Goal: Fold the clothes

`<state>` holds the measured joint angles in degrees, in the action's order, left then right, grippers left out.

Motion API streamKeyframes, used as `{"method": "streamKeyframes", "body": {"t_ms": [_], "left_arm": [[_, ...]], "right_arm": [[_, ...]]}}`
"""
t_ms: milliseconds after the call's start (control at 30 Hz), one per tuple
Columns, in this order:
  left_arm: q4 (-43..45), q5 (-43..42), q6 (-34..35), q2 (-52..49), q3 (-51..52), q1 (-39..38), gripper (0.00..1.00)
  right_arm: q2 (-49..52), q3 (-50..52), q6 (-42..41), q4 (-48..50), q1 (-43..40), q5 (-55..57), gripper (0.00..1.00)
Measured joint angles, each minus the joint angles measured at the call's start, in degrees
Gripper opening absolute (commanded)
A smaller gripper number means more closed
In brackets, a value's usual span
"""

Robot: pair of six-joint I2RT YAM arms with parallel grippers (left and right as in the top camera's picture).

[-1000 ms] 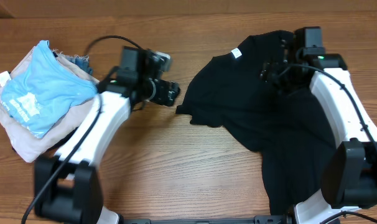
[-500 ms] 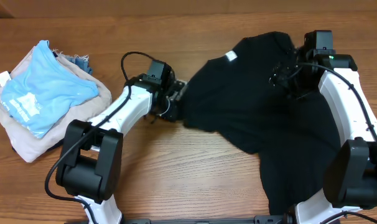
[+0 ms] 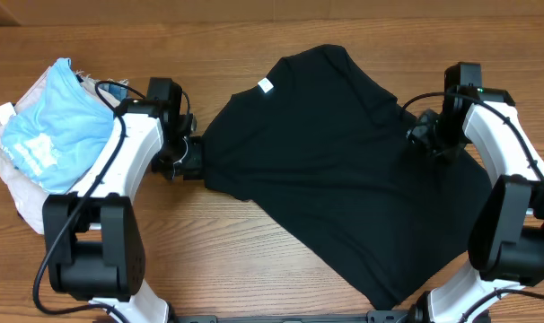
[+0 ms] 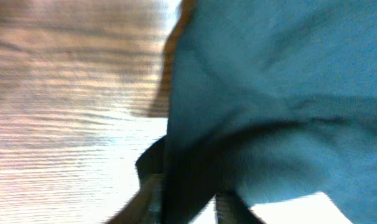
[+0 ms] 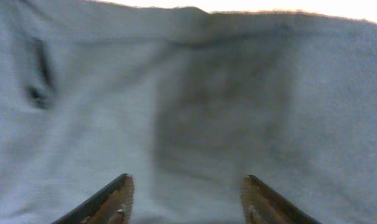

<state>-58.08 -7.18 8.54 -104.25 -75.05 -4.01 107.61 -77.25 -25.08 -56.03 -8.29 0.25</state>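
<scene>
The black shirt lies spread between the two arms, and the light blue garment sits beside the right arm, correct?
Not quite: the overhead view shows the light blue garment beside the left arm, not the right. The black shirt does lie spread between the two arms.

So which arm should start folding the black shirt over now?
Probably the left. The left gripper sits at the edge of the black shirt with fabric between its jaws. The right gripper hangs with open jaws over flat cloth, gripping nothing.
</scene>
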Motion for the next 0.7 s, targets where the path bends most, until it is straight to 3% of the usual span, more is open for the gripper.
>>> {"method": "streamKeyframes", "body": {"t_ms": [100, 233, 400, 533, 667, 700], "left_arm": [[1.0, 0.0, -1.3, 2.5, -2.5, -0.6, 0.70], [4.1, -0.1, -3.5, 4.8, -6.1, -2.8, 0.59], [11.9, -2.3, -7.8, 4.9, -6.3, -6.2, 0.66], [18.5, -3.6, -11.6, 4.9, -6.3, -10.7, 0.70], [23.5, -4.0, -14.4, 3.3, -6.4, -13.7, 0.70], [24.3, -4.0, -14.8, 2.3, -6.4, -14.1, 0.70]], "right_arm": [[1.4, 1.8, -1.5, 0.2, -1.4, 0.3, 0.15], [4.0, 4.8, -4.4, 4.9, -2.7, 0.4, 0.10], [5.1, 5.7, -6.0, 14.3, -4.5, 0.4, 0.04], [8.3, 5.4, -6.2, 31.8, -6.4, 0.0, 0.04], [10.5, 4.6, -2.0, 39.2, -7.0, -3.0, 0.05], [10.8, 3.4, -0.6, 37.6, -7.1, -3.9, 0.19]]}}
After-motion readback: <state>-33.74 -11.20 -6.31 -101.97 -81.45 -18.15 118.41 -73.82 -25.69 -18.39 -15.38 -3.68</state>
